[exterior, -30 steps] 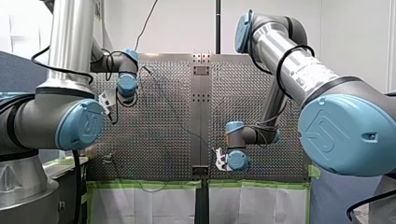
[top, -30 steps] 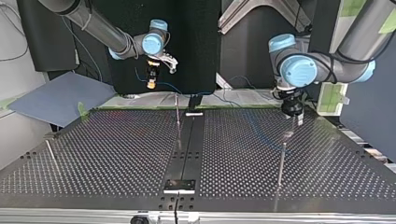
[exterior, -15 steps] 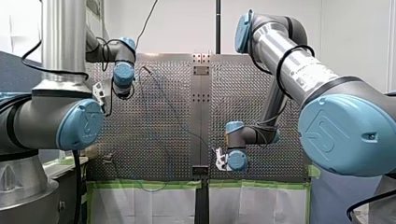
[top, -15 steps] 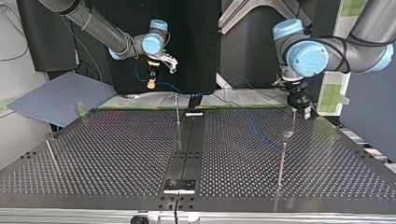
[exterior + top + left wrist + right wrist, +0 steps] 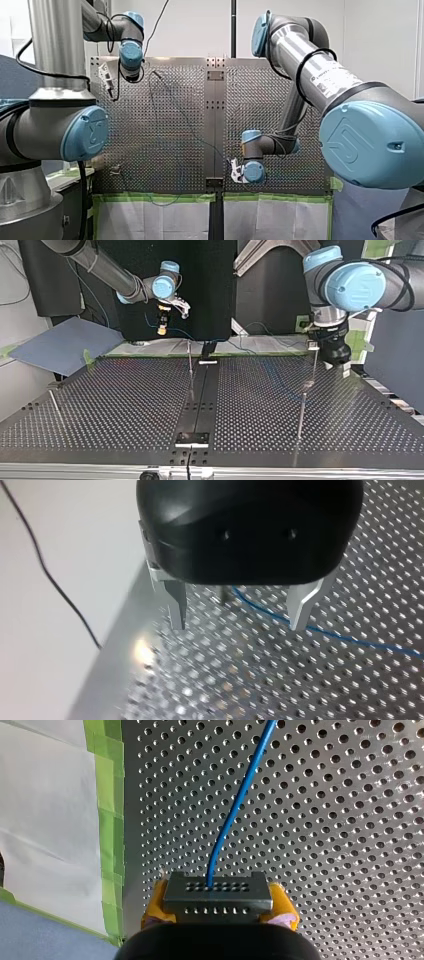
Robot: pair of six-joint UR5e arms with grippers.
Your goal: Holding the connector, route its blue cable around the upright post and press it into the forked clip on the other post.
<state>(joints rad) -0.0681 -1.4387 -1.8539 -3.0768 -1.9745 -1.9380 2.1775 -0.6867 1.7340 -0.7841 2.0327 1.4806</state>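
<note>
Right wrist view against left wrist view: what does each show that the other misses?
Only the right wrist view: the connector clamped between my right pincer's yellow pads, and green tape bordering a white sheet. Only the left wrist view: my left pincer open and empty, with a thin post tip just ahead. Both: the blue cable over the perforated table.

A perforated metal table [image 5: 125, 400] carries a dark strip [image 5: 200, 395] down its middle. Green tape [image 5: 107, 795] runs along the table's edge, white sheeting [image 5: 45, 795] sits just beyond it, and a grey-blue board [image 5: 65, 342] lies beside the table.
</note>
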